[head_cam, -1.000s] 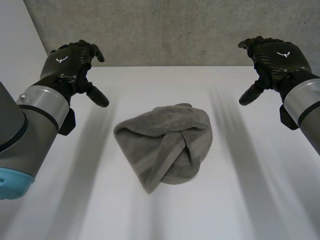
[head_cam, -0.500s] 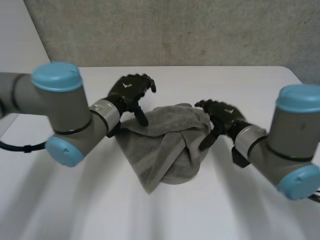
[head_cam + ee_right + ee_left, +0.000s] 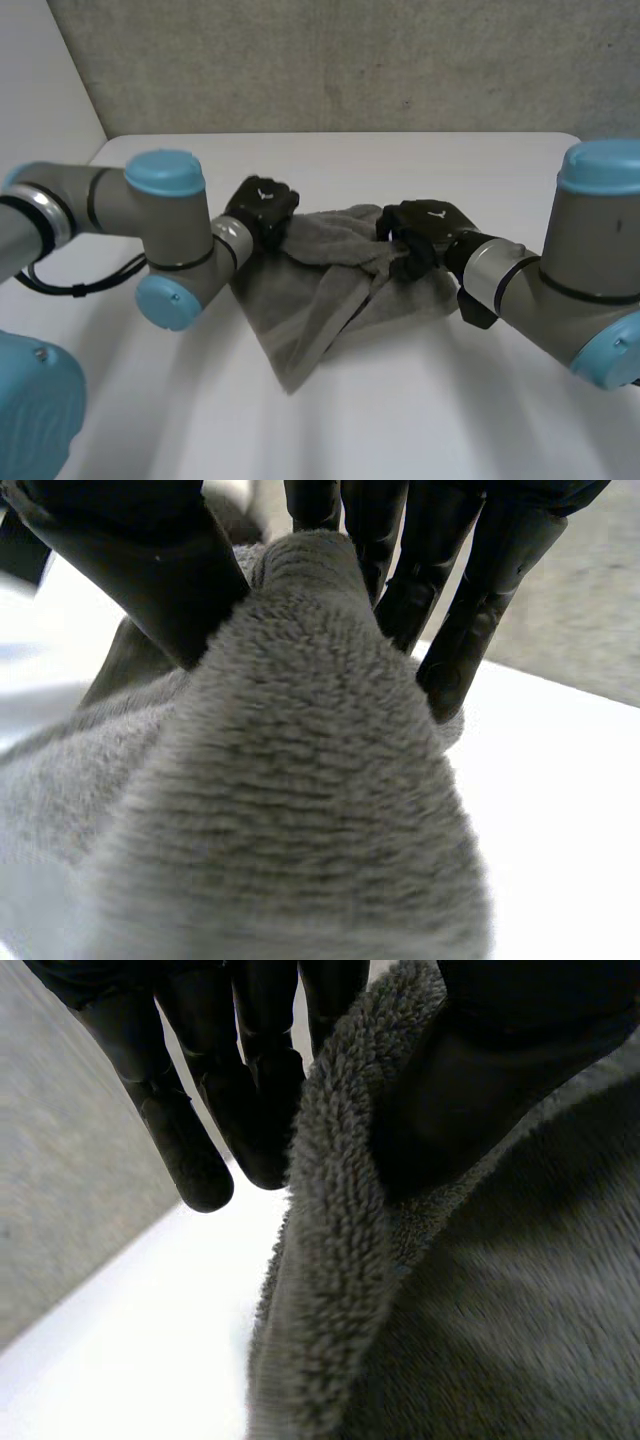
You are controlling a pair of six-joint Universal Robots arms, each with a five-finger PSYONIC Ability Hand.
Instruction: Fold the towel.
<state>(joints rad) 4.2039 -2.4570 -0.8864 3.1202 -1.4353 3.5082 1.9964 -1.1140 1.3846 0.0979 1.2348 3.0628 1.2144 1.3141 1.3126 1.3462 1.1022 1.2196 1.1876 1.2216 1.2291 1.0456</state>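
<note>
Pinching towel [image 3: 318, 292]: left hand [image 3: 262, 207], right hand [image 3: 418, 235]

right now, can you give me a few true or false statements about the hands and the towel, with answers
1. The left hand pinches an edge of the towel. True.
2. The right hand hovers open above the towel. False: it pinches a raised fold of it between thumb and fingers.
3. The towel lies flat and neatly folded. False: it is crumpled, bunched up between the hands.
4. The towel is grey and lies on a white table. True.
</note>
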